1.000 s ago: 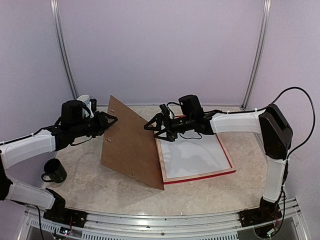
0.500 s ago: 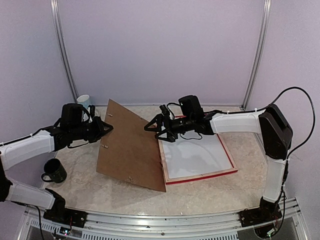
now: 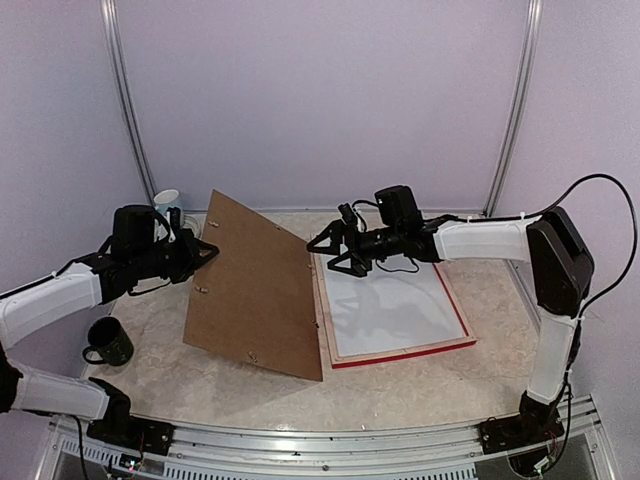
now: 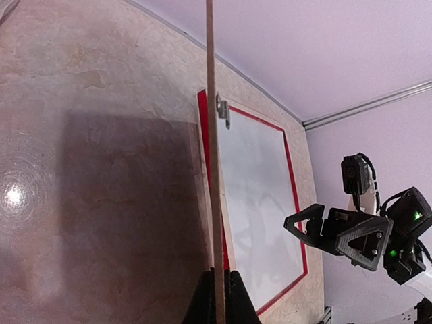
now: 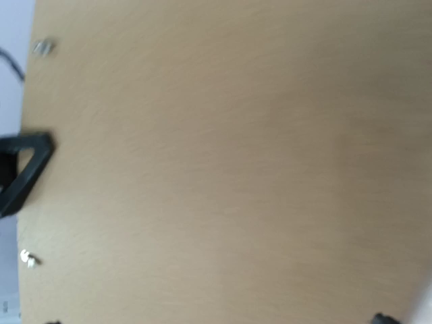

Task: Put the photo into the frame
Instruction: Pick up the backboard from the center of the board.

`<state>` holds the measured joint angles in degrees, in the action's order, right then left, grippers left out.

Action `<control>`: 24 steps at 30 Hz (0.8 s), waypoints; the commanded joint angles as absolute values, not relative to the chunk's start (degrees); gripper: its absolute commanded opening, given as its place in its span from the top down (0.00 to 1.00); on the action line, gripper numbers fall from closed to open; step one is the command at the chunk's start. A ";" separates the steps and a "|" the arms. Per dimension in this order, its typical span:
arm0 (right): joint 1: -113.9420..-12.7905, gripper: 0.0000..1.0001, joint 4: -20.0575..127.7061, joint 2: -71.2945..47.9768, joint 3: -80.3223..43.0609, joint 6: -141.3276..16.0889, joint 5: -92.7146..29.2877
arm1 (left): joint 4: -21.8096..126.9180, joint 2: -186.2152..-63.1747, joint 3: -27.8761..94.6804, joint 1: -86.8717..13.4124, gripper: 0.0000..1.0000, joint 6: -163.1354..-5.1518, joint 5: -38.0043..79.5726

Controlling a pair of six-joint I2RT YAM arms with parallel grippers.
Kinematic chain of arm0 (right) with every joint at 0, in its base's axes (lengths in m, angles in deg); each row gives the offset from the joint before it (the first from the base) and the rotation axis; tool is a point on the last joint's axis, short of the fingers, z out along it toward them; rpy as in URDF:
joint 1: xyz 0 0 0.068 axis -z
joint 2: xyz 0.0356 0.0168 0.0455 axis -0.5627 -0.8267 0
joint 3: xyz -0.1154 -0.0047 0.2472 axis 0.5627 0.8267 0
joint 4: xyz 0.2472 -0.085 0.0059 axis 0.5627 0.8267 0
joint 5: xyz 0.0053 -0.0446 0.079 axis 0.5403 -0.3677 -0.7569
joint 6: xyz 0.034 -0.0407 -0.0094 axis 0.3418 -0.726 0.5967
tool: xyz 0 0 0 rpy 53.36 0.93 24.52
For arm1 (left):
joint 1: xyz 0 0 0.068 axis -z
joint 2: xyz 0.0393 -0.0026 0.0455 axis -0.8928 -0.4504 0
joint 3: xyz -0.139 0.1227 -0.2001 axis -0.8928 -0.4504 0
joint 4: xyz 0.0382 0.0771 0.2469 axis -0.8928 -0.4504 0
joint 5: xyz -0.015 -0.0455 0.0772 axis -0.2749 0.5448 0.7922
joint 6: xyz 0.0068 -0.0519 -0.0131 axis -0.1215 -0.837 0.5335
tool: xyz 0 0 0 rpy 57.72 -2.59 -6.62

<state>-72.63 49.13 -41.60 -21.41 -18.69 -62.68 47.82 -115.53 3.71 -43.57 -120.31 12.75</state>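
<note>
Meanwhile, left gripper [image 3: 205, 250] is clamping the tilted brown backing board [image 3: 255, 290].
Wide open, the right gripper [image 3: 335, 250] is hovering above the red frame [image 3: 400, 357], lying flat right of the board.

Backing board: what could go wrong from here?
The left gripper pinches only one edge of the tilted board; it could twist loose and drop. Its lower edge sits by the frame; dragging may shove that. The open right gripper hangs close; a swing could hit it.
</note>
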 commanded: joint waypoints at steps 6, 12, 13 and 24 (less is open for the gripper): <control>-60.12 0.01 53.41 -33.69 -16.06 -22.76 -59.19 | 55.24 -110.58 2.67 -46.24 1.00 -118.48 11.30; -52.36 0.01 59.26 -31.59 -14.80 -27.68 -50.99 | 65.61 -109.13 -1.95 -48.40 1.00 -120.75 5.98; -51.16 0.01 60.05 -31.57 -14.56 -28.30 -49.76 | 69.20 -108.77 -3.37 -48.64 1.00 -121.21 4.72; -42.28 0.01 62.42 -35.01 -11.59 -30.62 -45.50 | 90.49 -107.75 -10.22 -49.54 1.00 -123.62 -0.21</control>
